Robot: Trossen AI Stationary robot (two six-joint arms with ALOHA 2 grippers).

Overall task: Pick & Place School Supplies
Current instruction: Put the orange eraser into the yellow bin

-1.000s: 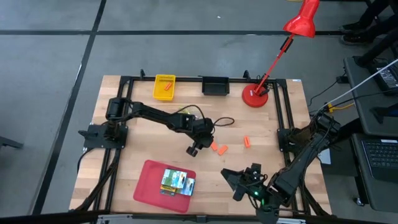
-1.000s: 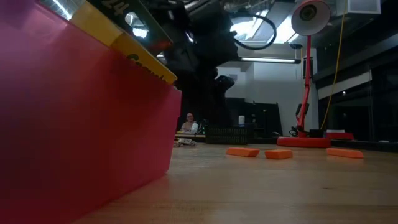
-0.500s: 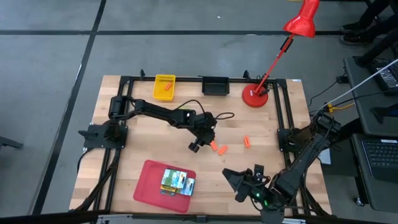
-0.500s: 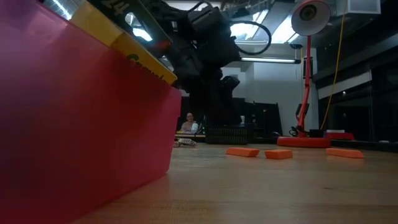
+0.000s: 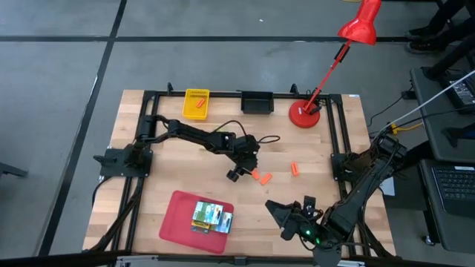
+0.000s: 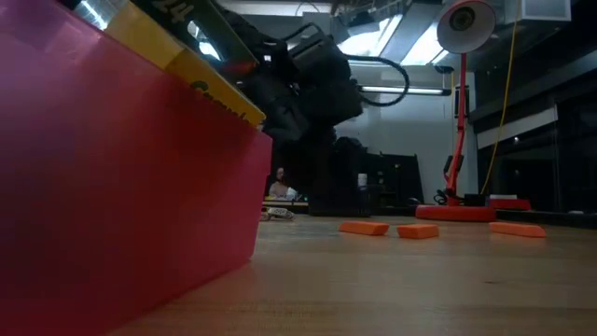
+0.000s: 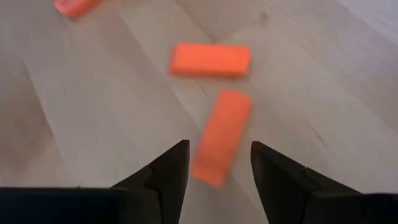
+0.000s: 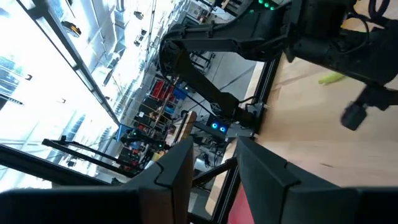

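Note:
Three orange pieces lie on the table right of centre (image 5: 256, 176), (image 5: 266, 179), (image 5: 295, 169). The low view shows them in a row (image 6: 364, 227). My left gripper (image 5: 236, 173) hovers open just left of them. In the left wrist view its fingertips (image 7: 217, 165) stand on either side of the near end of one orange piece (image 7: 221, 134) without touching it. Green-and-yellow crayon boxes (image 5: 212, 217) lie in the red tray (image 5: 178, 222). A yellow-green implement (image 5: 220, 132) lies partly under the left arm. My right gripper (image 5: 286, 215) waits open near the table's near right corner.
A yellow bin (image 5: 196, 104) holding one orange piece and a black bin (image 5: 257, 102) stand at the far edge. The red lamp's base (image 5: 305, 115) stands at the far right. The red tray's wall (image 6: 121, 187) fills the left of the low view.
My left gripper has edged toward the table's right, closer to the orange pieces, while the arm's elbow has swung toward the far edge. The orange pieces have kept still, while the right gripper has risen slightly.

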